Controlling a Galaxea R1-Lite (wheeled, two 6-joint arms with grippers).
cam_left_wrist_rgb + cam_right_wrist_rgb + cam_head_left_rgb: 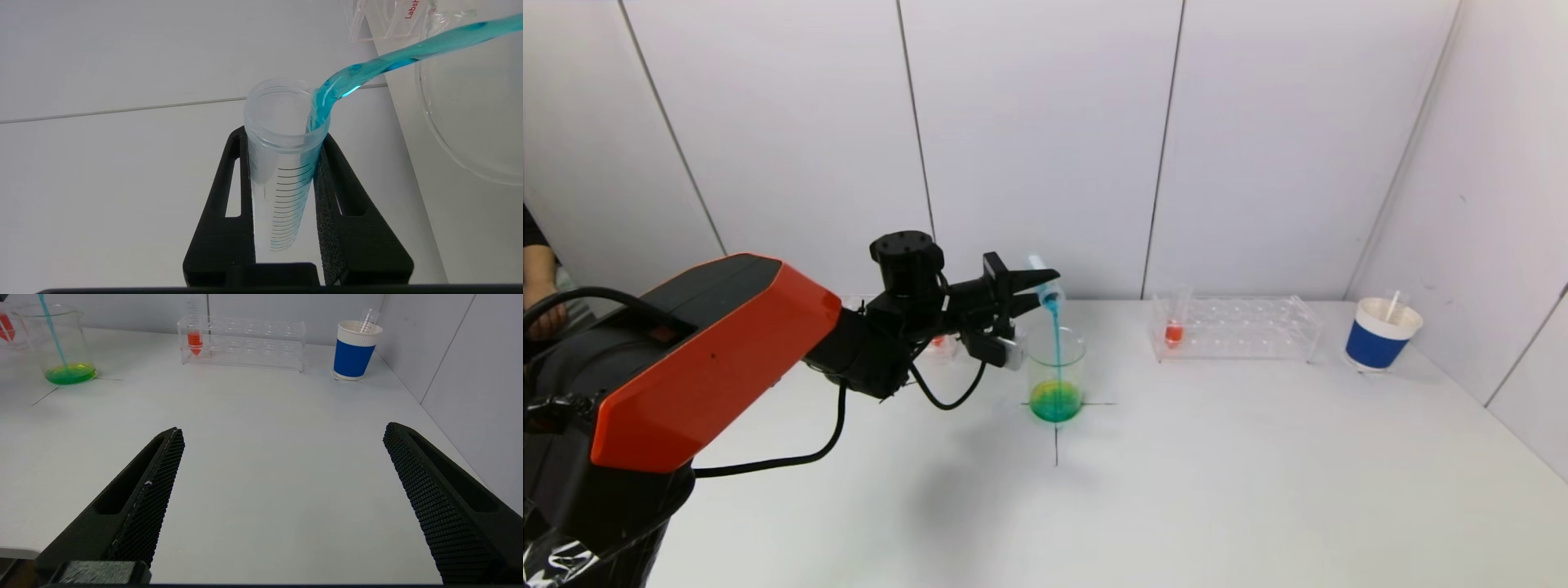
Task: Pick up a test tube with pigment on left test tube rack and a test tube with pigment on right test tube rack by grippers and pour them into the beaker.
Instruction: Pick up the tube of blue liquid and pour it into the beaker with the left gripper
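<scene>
The left gripper (1023, 292) clamps a tilted test tube (1045, 282) above the beaker (1056, 376), blue liquid streaming in. The right gripper (282, 498) hangs wide apart over the table (1258, 457).

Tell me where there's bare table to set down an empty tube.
The widest free patch is the table in front of the right rack and blue cup, beneath the open right gripper. It is crowded around the beaker, where the left gripper tilts a tube, pouring blue.
</scene>
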